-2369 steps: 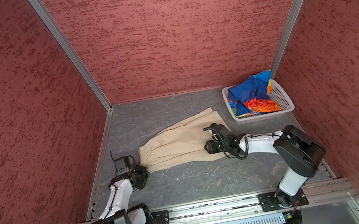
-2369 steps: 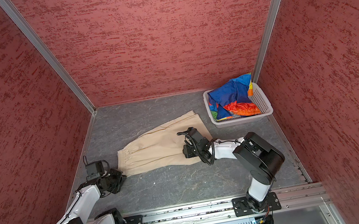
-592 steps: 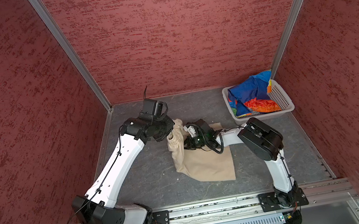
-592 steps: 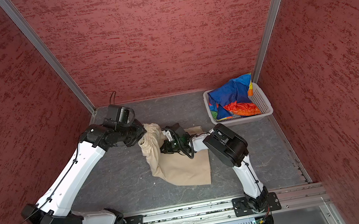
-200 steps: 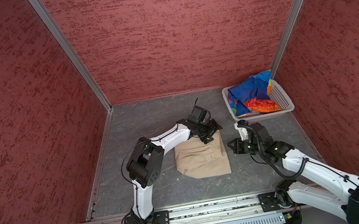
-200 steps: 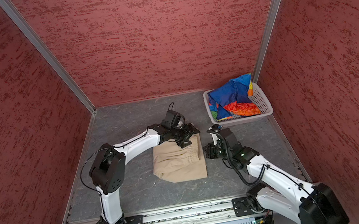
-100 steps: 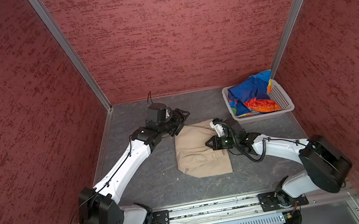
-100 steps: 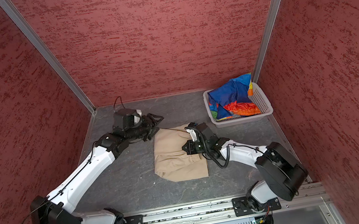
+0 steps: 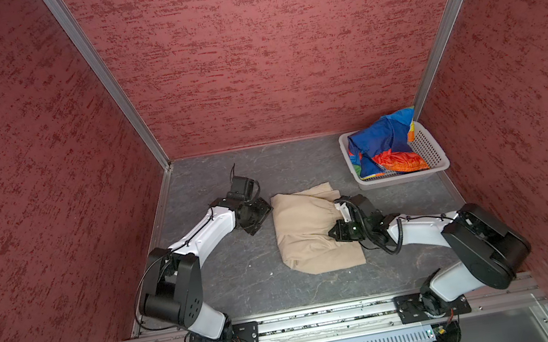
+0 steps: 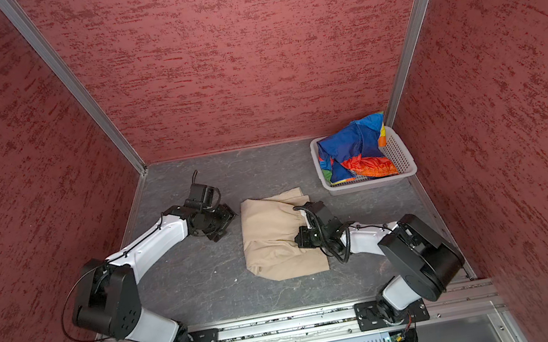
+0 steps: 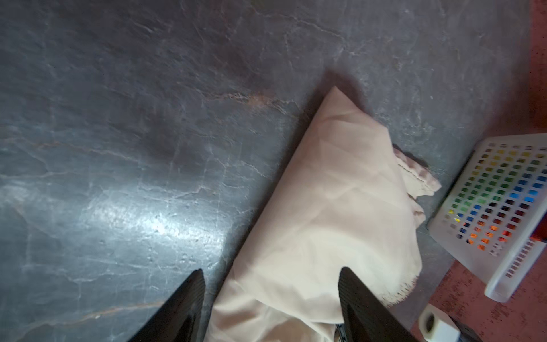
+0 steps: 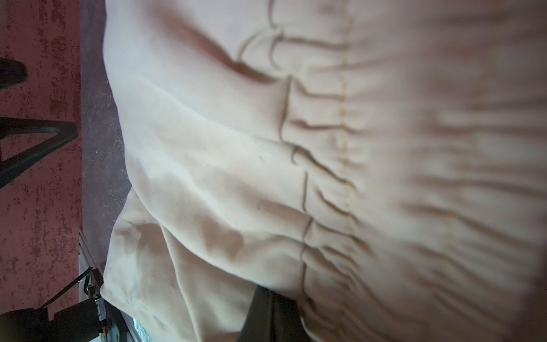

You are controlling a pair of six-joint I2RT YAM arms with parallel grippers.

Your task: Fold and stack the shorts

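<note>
On the grey counter [image 9: 244, 268], near its middle, the beige shorts [image 9: 306, 234] lie folded into a rough upright rectangle, with the neatest edge toward 6 o'clock and a looser, layered corner toward 1 o'clock. At the cloth's 3 o'clock edge the right pincer [image 9: 333, 234] rests low on the gathered waistband, reaching in from the 4 o'clock side. Its jaws are closed. The right wrist view is filled with puckered beige fabric [image 12: 236, 148], and whether any fold is caught between the fingers [image 12: 266, 314] cannot be told. Farther back, at about 10 o'clock from the shorts, the left pincer [image 9: 262, 219] sits just beside the cloth's edge with its jaws spread wide and nothing between them. In the left wrist view its two dark fingers [image 11: 355, 296] straddle the fabric's border without gripping it. Farthest off, in the counter's 1 o'clock corner, the rainbow-striped shorts [image 9: 379, 149] sit bunched inside the white perforated basket [image 9: 403, 179], well apart from the beige pair.
</note>
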